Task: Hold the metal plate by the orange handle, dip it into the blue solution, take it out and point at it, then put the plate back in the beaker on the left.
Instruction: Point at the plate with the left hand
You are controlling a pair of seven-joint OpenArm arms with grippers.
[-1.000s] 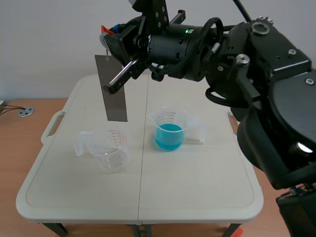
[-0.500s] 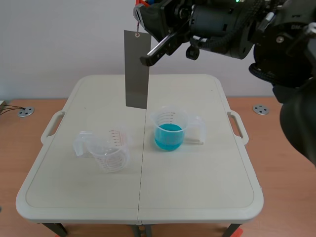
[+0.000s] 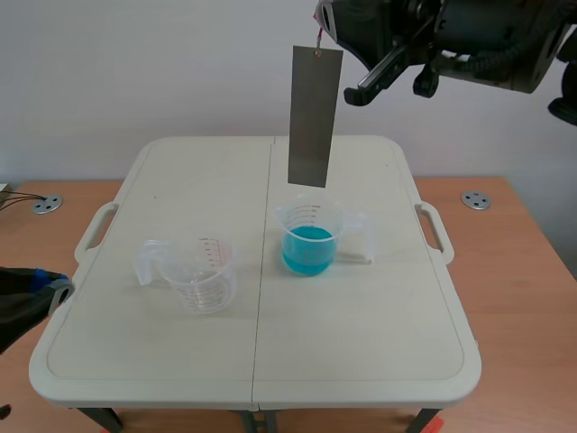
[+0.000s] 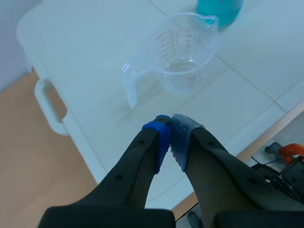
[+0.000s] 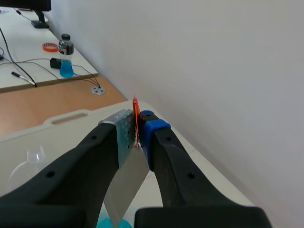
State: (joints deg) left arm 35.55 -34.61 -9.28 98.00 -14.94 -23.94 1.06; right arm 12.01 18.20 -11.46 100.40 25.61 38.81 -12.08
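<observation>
- Left gripper (image 4: 171, 127): pads pressed together, nothing held; low at the bench (image 3: 361, 334) edge, well left of the blue-solution beaker (image 3: 309, 236) and nearer.
- Empty beaker (image 3: 200, 272): left of the blue-solution beaker, apart.
- Metal plate (image 3: 315, 117): hangs upright above the blue-solution beaker, clear of its rim.
- Right gripper (image 5: 137, 131): clamped on the orange handle (image 5: 135, 107), high above the blue-solution beaker.

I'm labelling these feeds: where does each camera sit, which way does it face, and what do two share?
Scene view: between the arms, facing across the table to the wall; right arm on top, left arm low.
Left wrist view: low by the table's left corner, looking past its shut jaws at the empty beaker.
Right wrist view: high, looking roughly level past jaws shut on the orange handle, metal plate hanging below.
Shared: scene and right wrist both show the metal plate.
</observation>
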